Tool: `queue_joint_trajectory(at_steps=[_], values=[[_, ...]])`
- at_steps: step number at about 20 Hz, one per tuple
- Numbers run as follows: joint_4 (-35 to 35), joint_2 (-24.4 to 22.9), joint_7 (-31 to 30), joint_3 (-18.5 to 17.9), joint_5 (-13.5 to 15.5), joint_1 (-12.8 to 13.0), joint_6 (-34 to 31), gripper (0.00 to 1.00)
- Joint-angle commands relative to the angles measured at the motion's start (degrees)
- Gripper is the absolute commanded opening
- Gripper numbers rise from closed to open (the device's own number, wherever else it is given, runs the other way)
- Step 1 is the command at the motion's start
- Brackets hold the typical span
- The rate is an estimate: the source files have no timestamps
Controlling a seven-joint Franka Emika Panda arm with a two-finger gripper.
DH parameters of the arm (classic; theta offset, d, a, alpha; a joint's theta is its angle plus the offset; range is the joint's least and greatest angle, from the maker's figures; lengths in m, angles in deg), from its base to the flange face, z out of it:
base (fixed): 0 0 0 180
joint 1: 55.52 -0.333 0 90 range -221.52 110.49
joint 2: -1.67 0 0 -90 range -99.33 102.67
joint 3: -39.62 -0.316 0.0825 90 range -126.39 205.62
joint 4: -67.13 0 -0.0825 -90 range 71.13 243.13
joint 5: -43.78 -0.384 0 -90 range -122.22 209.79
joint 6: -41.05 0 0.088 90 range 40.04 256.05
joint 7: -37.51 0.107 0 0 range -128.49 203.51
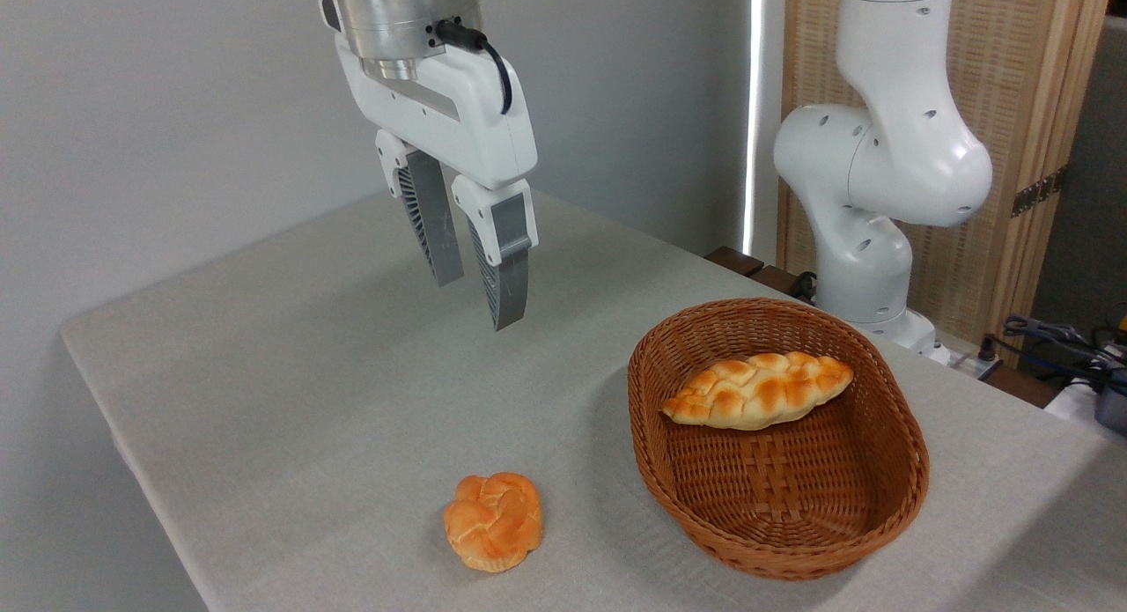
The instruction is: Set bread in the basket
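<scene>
The bread (pixel 759 390), a long braided golden-orange loaf with pointed ends, lies inside the basket (pixel 889 392), leaning against its far wall. The oval reddish-brown wicker basket stands on the right part of the grey table. My gripper (pixel 480 301) hangs in the air above the middle of the table, well to the left of the basket and higher than its rim. Its two grey ribbed fingers (pixel 509 282) stand wide apart with nothing between them.
A small round knotted orange bun (pixel 493 521) sits on the table near the front edge, left of the basket. The arm's white base (pixel 867 269) rises behind the basket. Cables (pixel 1057 339) lie at the far right, off the table.
</scene>
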Motion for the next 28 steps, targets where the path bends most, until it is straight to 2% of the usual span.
queue_joint_trajectory(at_steps=[1, 6, 13, 17, 28], values=[[0.71, -0.63, -1.14, 1.15, -1.71, -0.5, 0.45, 1.0], [0.36, -0.55, 1.23, -1.21, -1.8, 0.46, 0.36, 1.0], [0.18, -0.54, 1.59, -1.57, -1.8, 0.82, 0.36, 1.0], [0.09, -0.46, 1.68, -4.65, -1.8, 3.1, 0.36, 1.0], [-0.26, 0.6, 0.8, -4.21, -1.18, 3.01, 0.36, 1.0]])
